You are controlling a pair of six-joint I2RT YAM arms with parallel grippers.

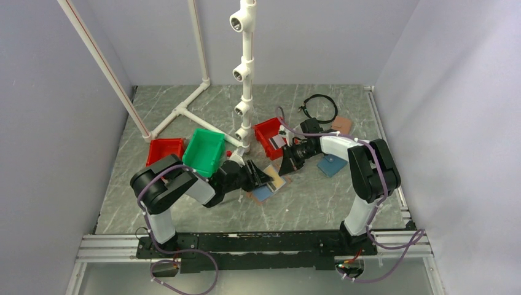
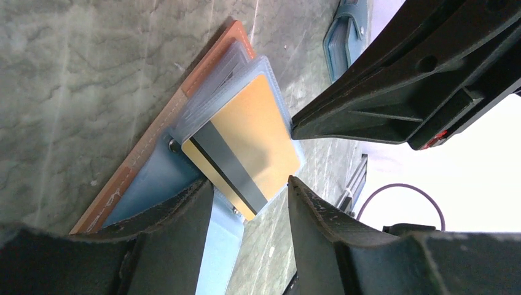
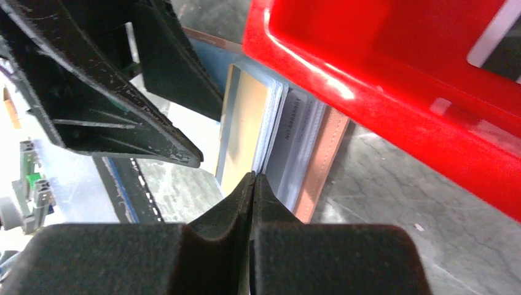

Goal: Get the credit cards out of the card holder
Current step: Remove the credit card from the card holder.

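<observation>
I find the card holder lying open on the table, close by a red bin, with the gold card showing among its clear sleeves. The left gripper has its fingers apart, straddling the card's corner. The right gripper has its fingers pressed together at the sleeve edge; I cannot tell if anything is pinched.

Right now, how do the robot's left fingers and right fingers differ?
The left fingers stand apart with a gap between them; the right fingers are pressed together. The left fingers straddle one end of the gold card; the right fingers come to a point at that card's long edge, and I cannot tell whether they pinch anything. Both pairs are black and sit at the open card holder.
</observation>
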